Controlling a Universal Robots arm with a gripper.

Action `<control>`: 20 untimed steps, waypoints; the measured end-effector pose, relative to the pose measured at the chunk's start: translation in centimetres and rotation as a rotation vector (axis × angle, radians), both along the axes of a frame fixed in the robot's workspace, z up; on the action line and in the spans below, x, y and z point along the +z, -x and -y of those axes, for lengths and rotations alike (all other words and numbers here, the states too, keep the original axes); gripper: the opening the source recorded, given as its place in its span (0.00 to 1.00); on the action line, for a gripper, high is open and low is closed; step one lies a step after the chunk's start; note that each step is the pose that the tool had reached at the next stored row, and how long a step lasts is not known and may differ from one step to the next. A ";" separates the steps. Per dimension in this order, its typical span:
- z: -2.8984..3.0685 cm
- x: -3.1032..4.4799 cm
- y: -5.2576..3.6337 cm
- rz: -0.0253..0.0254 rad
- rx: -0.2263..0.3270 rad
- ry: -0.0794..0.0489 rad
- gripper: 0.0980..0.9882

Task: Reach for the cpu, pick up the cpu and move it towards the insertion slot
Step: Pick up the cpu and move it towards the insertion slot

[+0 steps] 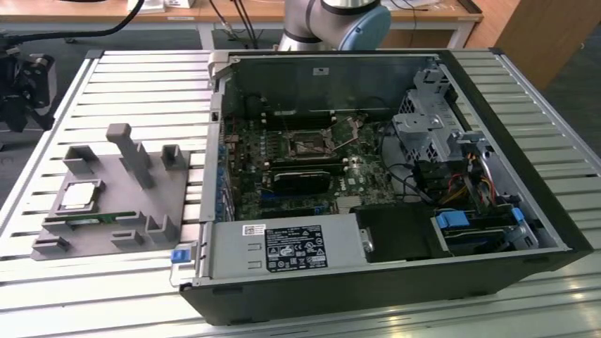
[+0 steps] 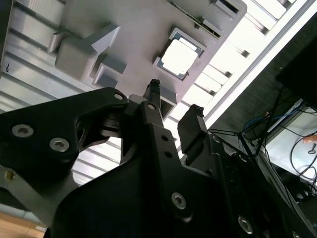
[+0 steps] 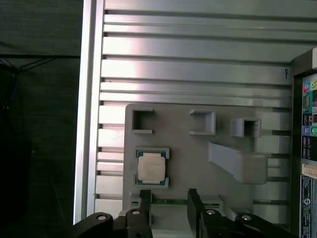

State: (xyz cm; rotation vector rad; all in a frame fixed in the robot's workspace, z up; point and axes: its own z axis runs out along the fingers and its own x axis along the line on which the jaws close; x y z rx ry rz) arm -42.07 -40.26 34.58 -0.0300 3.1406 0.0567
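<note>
Slatted table (image 1: 141, 77), tray (image 3: 198, 153) w/ cpu (image 3: 151, 167); both wrist views: gripper (image 3: 168, 194) spread, prob. clear.

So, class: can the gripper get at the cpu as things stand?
Probably yes. The cpu lies uncovered in its grey holder, the open gripper hangs apart from it with nothing between, and the holder's tall post stands off to one side.

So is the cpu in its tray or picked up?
In: the cpu lies flat in a recess of the grey tray; the open hand holds nothing.
</note>
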 end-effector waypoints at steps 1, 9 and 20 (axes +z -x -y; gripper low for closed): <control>0.01 -0.11 0.00 0.0001 0.000 0.000 0.35; 0.08 -0.83 0.02 0.0001 0.000 0.000 0.55; 0.09 -1.88 0.03 0.0000 0.000 0.000 0.55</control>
